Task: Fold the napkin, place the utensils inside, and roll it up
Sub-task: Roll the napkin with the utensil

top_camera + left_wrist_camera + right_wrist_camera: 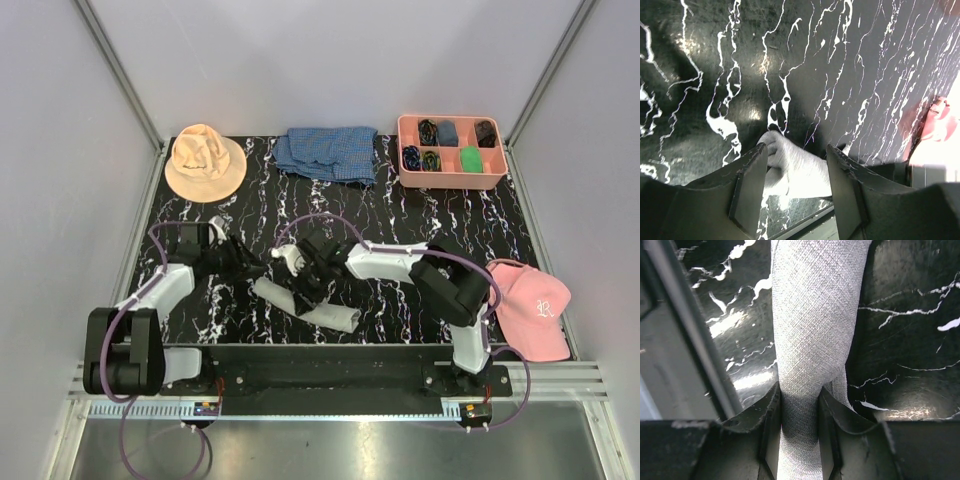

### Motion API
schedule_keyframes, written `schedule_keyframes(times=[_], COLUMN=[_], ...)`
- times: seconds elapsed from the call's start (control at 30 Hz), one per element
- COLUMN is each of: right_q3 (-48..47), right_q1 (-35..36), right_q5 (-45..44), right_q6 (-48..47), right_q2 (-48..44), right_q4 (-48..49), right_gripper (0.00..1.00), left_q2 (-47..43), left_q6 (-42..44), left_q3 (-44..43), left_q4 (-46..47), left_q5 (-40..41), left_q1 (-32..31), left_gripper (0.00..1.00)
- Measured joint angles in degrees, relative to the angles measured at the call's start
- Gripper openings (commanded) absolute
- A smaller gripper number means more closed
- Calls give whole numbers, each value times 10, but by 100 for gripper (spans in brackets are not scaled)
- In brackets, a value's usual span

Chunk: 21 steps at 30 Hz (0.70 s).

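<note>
Rolled napkin under right end effector

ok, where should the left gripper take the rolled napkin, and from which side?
Take the free end of the napkin on the left arm's side, from above, fingers straddling its width. It lies flat as a long thin roll, so only a crosswise pinch fits. The right gripper pinches its middle, and the left gripper hangs open over that end.

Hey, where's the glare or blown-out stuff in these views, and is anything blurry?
Left wrist: the napkin is overexposed to white, and the frame's right edge blows out too. Right wrist: napkin weave sharp, bright glare patches on the glossy table. Top view: even light, no harsh shadows, nothing blurred.
</note>
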State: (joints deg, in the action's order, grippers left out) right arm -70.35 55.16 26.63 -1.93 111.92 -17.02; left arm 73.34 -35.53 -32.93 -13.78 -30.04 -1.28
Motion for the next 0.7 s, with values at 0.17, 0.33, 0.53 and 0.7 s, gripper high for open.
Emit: schedule_keyframes(times=[0.17, 0.33, 0.53, 0.7], right_q3=[-5, -26, -50, -60], right_q1=[-51, -84, -101, -110], right_q5=[107, 188, 257, 291], right_q6=[18, 30, 42, 47], right_q2=[25, 61, 101, 119], right_q4=[-6, -12, -14, -15], right_gripper=[35, 34, 35, 35], left_q2=[-28, -28, -22, -5], left_q6=[0, -3, -5, -8], left_q3=[20, 45, 51, 51], left_q4=[-3, 8, 40, 58], left_q5=[10, 5, -11, -17], left_q1=[0, 1, 0, -2], left_gripper=[53, 53, 52, 49])
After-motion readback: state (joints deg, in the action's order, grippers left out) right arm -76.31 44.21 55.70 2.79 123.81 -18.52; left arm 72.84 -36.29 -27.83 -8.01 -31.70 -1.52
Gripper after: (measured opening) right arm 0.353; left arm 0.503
